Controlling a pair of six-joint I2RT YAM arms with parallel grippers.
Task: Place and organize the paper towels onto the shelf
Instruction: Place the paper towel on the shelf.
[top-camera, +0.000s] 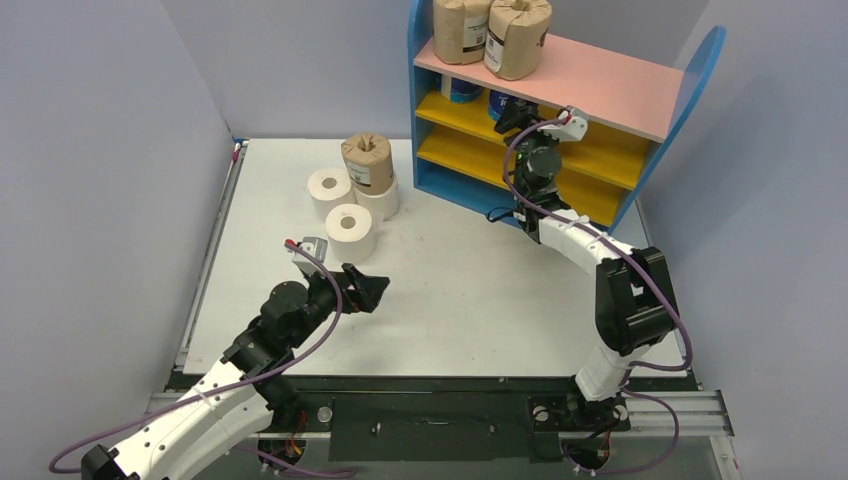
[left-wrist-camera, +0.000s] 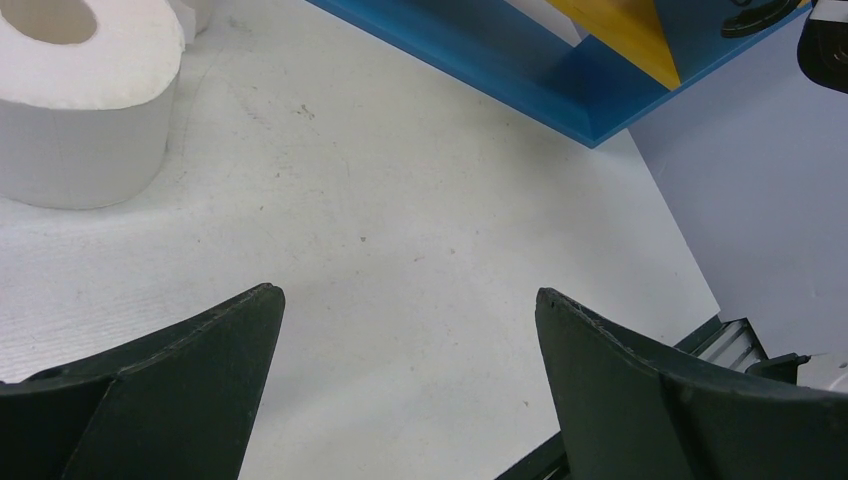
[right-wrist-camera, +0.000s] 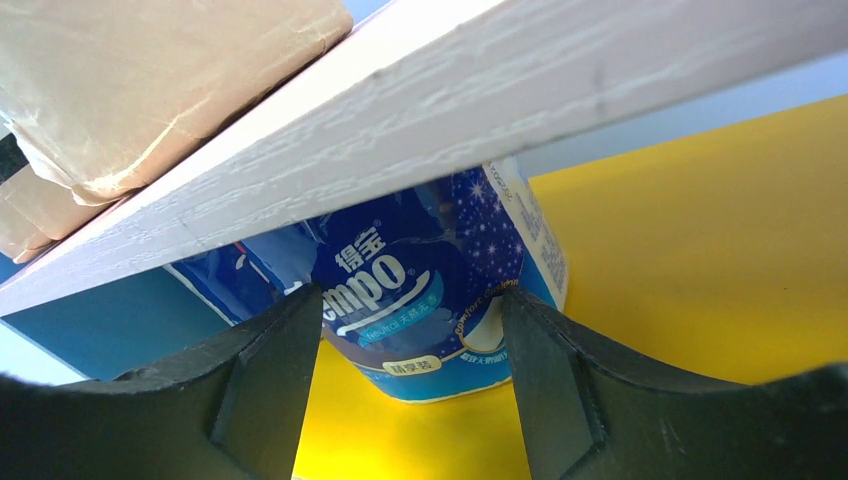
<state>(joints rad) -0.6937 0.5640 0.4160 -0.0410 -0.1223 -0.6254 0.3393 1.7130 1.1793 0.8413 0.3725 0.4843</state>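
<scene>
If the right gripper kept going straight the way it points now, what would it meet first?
The blue-and-white Tempo roll on the upper yellow board of the shelf, dead ahead between the fingers of the right gripper. Whether they already touch it is unclear.

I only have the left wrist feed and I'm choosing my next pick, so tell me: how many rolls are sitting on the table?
Observer: Four: three white rolls and a brown roll stacked on the white one nearest the shelf.
Operator: Where is the right end effector?
Observer: The right end effector is at the upper yellow board, fingers either side of a blue-and-white roll. I can't tell whether it grips.
Operator: What's on the pink top board?
Observer: Two brown rolls standing at its left end.
</scene>
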